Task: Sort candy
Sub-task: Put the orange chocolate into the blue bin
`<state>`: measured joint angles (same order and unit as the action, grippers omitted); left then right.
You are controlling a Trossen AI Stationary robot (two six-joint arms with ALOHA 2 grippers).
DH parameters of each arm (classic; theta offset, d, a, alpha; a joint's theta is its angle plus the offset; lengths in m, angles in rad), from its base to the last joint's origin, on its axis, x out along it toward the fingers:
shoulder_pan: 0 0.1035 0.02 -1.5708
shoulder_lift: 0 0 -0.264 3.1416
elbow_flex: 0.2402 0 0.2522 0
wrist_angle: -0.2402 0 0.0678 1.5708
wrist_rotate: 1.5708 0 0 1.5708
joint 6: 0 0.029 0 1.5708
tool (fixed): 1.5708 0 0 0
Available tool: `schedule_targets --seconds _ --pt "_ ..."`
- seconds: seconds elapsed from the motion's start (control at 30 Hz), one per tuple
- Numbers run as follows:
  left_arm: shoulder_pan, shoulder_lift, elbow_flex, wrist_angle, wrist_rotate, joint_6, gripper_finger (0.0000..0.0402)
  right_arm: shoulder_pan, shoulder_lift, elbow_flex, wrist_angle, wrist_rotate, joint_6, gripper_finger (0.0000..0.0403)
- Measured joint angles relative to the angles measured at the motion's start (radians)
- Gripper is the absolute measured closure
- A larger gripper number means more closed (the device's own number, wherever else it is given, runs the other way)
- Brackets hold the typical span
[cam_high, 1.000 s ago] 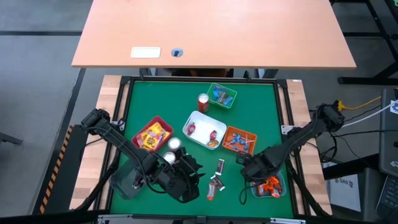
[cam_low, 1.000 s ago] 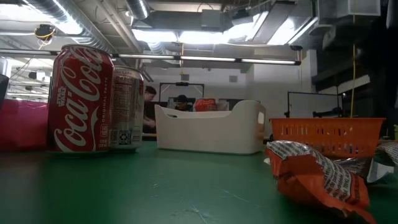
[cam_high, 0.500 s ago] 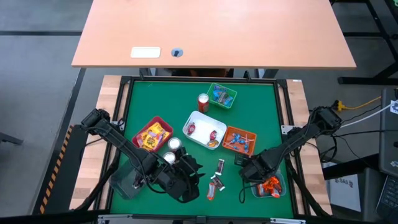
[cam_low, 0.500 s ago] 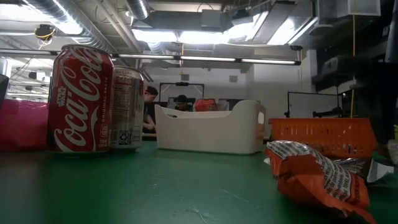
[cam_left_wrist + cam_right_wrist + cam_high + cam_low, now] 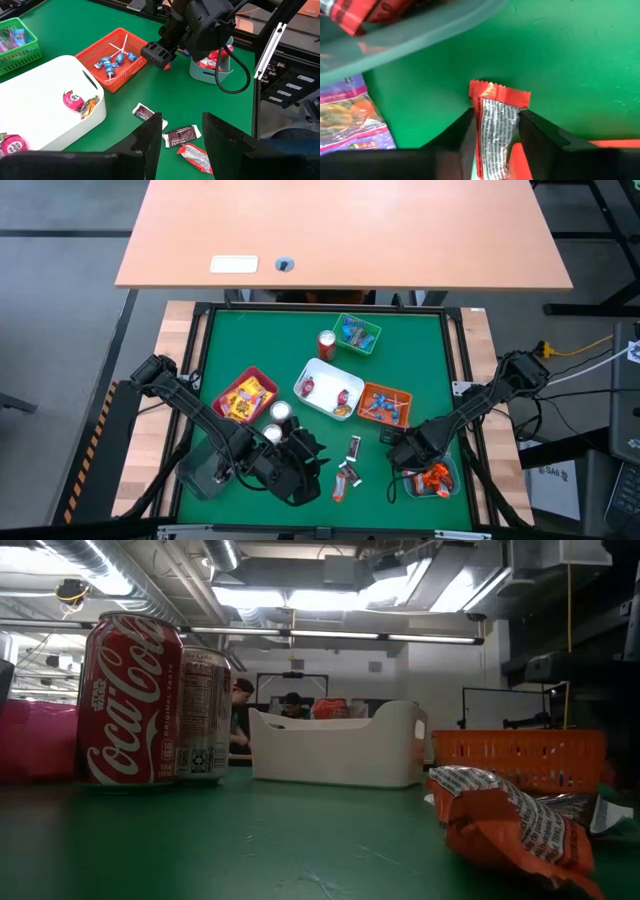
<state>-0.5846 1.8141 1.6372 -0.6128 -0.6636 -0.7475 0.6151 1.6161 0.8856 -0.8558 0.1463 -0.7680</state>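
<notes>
Right gripper (image 5: pixel 495 127) is closing on a red-wrapped candy bar (image 5: pixel 497 125) between its jaws, silver printed face outward, just beside the rim of the pale grey-green bin (image 5: pixel 410 27) at the bench's near right corner. That bin already holds red and orange pieces. Judged step: carrying the bar over the rim and dropping it in. After that, the bar should clear the rim fully before the jaws part, and it should be let go low, over the bin's middle, so that it does not bounce out onto the green bench (image 5: pixel 420 350).

Left gripper (image 5: pixel 182 135) hovers with jaws spread over three loose pieces: two dark bars (image 5: pixel 182 134) and a red one (image 5: pixel 195 156), still unsorted. The white bin (image 5: pixel 55 80), the orange basket (image 5: pixel 120 42) of blue lollipops, the green basket (image 5: pixel 357 333) and the red tray (image 5: pixel 246 395) hold the rest of the candy.

Legible writing: "Coca-Cola" and "Star Wars" on the red can (image 5: pixel 130 700); the wrapper print cannot be read
</notes>
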Motion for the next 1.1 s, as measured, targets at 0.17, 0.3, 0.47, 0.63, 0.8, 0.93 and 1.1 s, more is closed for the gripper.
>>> schedule_targets --seconds 0.17,0.3,0.47,0.63,0.8,0.93,1.1 --pt "0.000 0.000 0.000 0.000 0.000 0.000 0.0273 0.000 -0.001 0.000 -0.001 0.000 0.001 0.0318" --pt "0.000 0.000 0.000 0.000 0.000 0.000 0.0273 0.000 -0.002 0.004 -0.013 0.023 0.003 0.0342" --pt "0.000 0.000 0.000 0.000 0.000 0.000 0.0273 0.000 -0.002 0.068 -0.094 0.047 0.006 0.0346" --pt "0.000 0.000 0.000 0.000 0.000 0.000 0.0273 0.001 -0.002 0.168 -0.198 0.040 0.118 0.0347" --pt "0.000 0.000 0.000 0.000 0.000 0.000 0.0273 0.001 -0.002 0.293 -0.318 -0.067 0.272 0.0347" --pt "0.000 0.000 0.000 0.000 0.000 0.000 0.0273 0.001 -0.003 0.392 -0.388 -0.158 0.433 0.0347" --pt "0.000 0.000 0.000 0.000 0.000 0.000 0.0273 0.001 -0.003 0.471 -0.399 -0.361 0.678 0.0347"
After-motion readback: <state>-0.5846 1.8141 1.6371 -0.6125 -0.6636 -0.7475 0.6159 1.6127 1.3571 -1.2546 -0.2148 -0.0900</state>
